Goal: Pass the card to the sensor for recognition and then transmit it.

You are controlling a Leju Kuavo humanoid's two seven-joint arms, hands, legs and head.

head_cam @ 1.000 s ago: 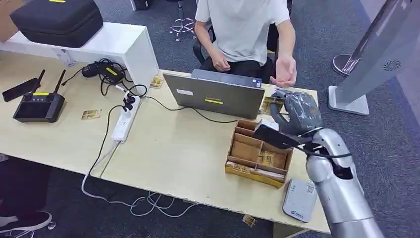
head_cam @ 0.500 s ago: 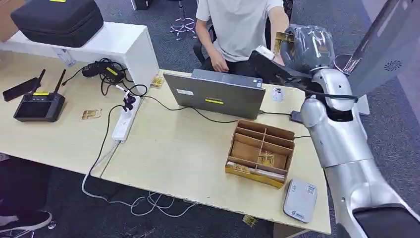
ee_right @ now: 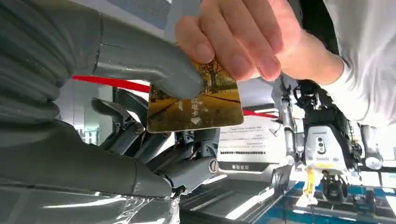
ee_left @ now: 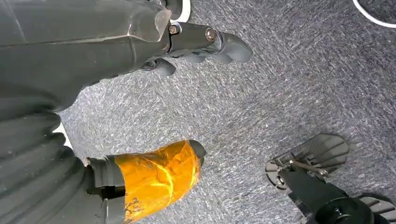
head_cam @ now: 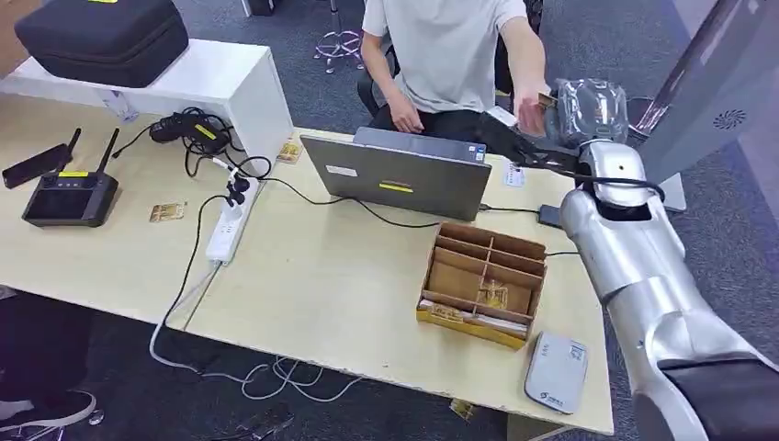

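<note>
Item: card [ee_right: 195, 105], gold, pinched between thumb and fingers of my right hand [head_cam: 588, 108], raised beyond the laptop [head_cam: 397, 175]. The person's hand [ee_right: 243, 37] already grips its other edge. I ease the pinch only once they pull. Left hand [ee_left: 140, 42]: hanging, fingers loosely apart, holding nothing.

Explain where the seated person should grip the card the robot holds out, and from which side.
Grip the card's free edge, away from the right hand's thumb, coming from the side opposite the robot's fingers. The person's hand already pinches that edge, and most of the flat face stands clear there.
</note>
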